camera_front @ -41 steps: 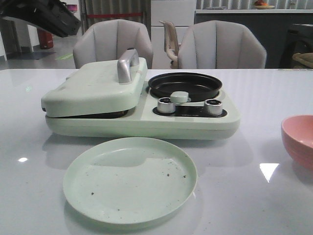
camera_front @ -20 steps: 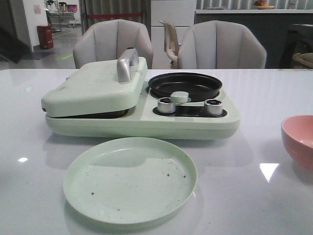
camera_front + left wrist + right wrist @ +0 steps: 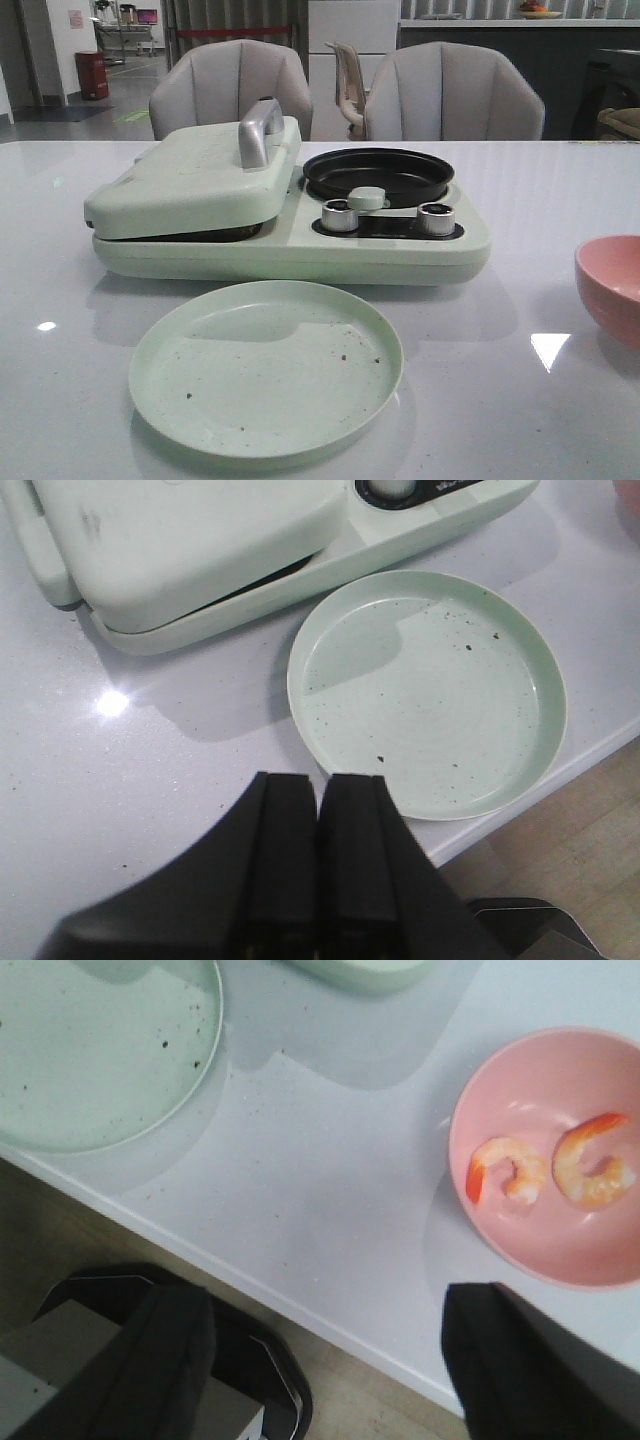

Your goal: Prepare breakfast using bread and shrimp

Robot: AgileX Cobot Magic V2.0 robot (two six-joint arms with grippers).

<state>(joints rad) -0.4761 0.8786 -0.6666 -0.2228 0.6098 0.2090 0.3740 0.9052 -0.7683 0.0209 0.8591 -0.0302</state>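
Observation:
No bread shows in any view. Two curled orange-pink shrimp lie in the pink bowl, which stands at the table's right edge. My right gripper is open with nothing between its fingers, and it hovers over the table's front edge, short of the bowl. My left gripper is nearly shut. It hangs above the table's front left part, beside the pale green plate. Neither arm appears in the front view.
A pale green cooking appliance stands mid-table with its lid down, a metal handle on top, a black round pan and two knobs on its right half. The crumb-speckled plate lies in front of it. Chairs stand behind the table.
The dark left arm that filled the upper left corner of the front view a second ago has pulled out of that view. Plate, appliance and bowl have not moved.

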